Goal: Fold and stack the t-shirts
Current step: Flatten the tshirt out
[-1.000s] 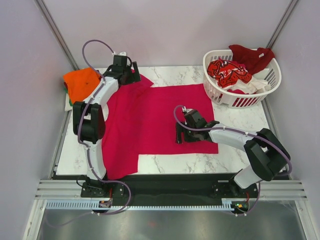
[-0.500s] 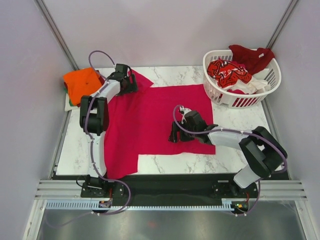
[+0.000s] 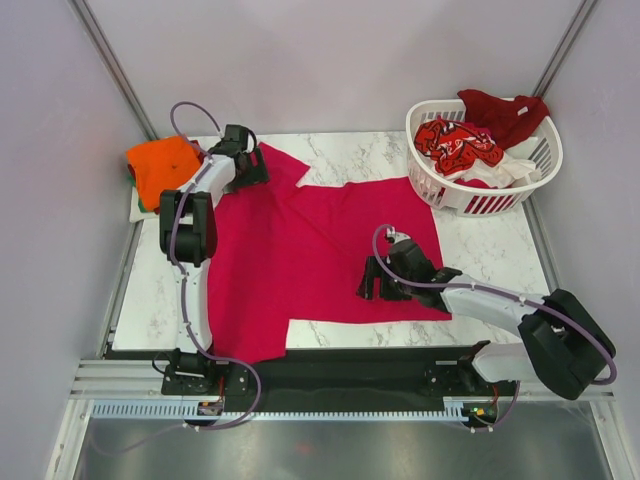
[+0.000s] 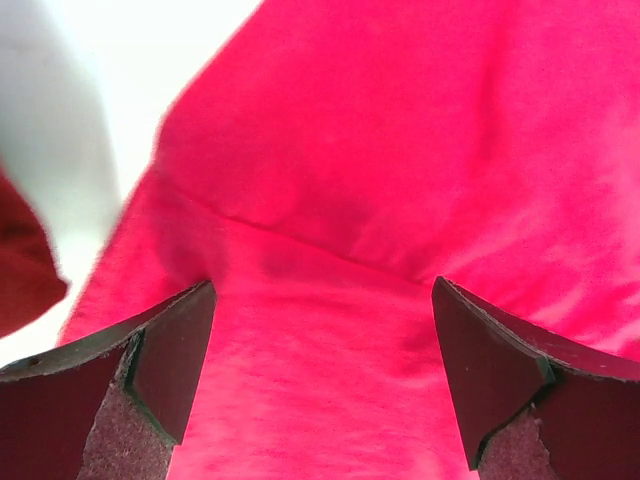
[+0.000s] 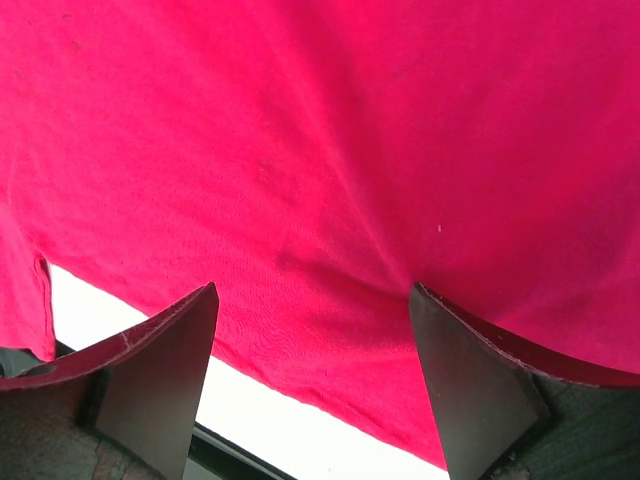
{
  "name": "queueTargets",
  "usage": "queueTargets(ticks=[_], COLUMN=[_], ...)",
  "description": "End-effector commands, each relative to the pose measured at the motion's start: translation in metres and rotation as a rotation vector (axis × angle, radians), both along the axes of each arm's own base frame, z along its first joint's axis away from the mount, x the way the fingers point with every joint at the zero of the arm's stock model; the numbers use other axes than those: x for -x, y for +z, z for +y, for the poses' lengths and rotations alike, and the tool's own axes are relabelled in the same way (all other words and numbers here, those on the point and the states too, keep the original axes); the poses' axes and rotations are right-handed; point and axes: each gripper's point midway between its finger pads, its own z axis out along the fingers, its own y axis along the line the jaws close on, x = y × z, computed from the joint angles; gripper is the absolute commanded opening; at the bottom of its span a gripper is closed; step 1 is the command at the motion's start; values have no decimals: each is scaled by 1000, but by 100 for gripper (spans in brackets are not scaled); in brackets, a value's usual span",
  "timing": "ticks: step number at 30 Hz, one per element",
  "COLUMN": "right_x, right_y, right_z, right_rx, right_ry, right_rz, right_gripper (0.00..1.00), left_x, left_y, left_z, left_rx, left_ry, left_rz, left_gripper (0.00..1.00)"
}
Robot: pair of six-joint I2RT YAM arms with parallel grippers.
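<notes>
A plain magenta-red t-shirt point(image 3: 300, 250) lies spread flat over the middle of the marble table point(image 3: 480, 240). My left gripper point(image 3: 252, 166) is open over its far left corner by the sleeve; the cloth point(image 4: 330, 200) fills the left wrist view between the fingers. My right gripper point(image 3: 372, 284) is open over the shirt's near right part, close to its hem; the cloth point(image 5: 330, 150) shows in the right wrist view with the table edge below. An orange t-shirt point(image 3: 162, 165) lies folded at the far left. Dark red, red-patterned and white shirts point(image 3: 462, 145) fill the basket.
The white slatted basket point(image 3: 470, 195) stands at the table's far right corner. The orange shirt sits on a small stack with green cloth under it at the left edge. Grey walls close in on both sides.
The right gripper moved toward the near right, and the shirt's right part shifted with it. The left gripper came down at the far left corner, where the sleeve now shows more.
</notes>
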Motion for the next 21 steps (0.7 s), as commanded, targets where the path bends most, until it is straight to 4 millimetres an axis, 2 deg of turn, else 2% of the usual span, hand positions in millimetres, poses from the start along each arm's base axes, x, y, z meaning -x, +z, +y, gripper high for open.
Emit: queueTargets(ticks=[1, 5, 8, 9, 11, 12, 13, 14, 15, 16, 17, 19, 20, 21], right_x=[56, 48, 35, 25, 19, 9, 4, 2, -8, -12, -17, -37, -49, -64], right_y=[-47, -28, -9, 5, 16, 30, 36, 41, 56, 62, 67, 84, 94, 95], right_z=[-56, -47, -34, -25, -20, -11, -8, -3, 6, 10, 12, 12, 15, 4], right_rx=[204, 152, 128, 110, 108, 98, 91, 80, 58, 53, 54, 89, 101, 159], right_ry=[-99, -85, -9, 15, 47, 75, 83, 99, 111, 117, 122, 90, 76, 19], right_rz=[226, 183, 121, 88, 70, 32, 20, 15, -21, -32, -41, -102, -130, -164], right_gripper=[87, 88, 89, 89, 90, 91, 91, 92, 92, 93, 93, 94, 95, 96], left_x=[9, 18, 18, 17, 13, 12, 12, 13, 16, 19, 28, 43, 61, 70], left_y=[-2, 8, 33, 42, 70, 81, 103, 115, 129, 140, 161, 172, 177, 174], left_z=[17, 25, 28, 29, 25, 23, 17, 15, 15, 11, 9, 5, 5, 2], left_rx=[-38, -52, -57, -59, -39, -35, -31, -34, -52, -59, -64, -74, -62, -52], left_ry=[95, 138, 161, 169, 155, 137, 120, 110, 98, 86, 77, 64, 64, 58], left_rz=[57, 62, 19, 2, -51, -71, -112, -133, -157, -174, -207, -218, -215, -204], left_gripper=[97, 98, 98, 98, 99, 99, 100, 100, 100, 100, 100, 100, 100, 100])
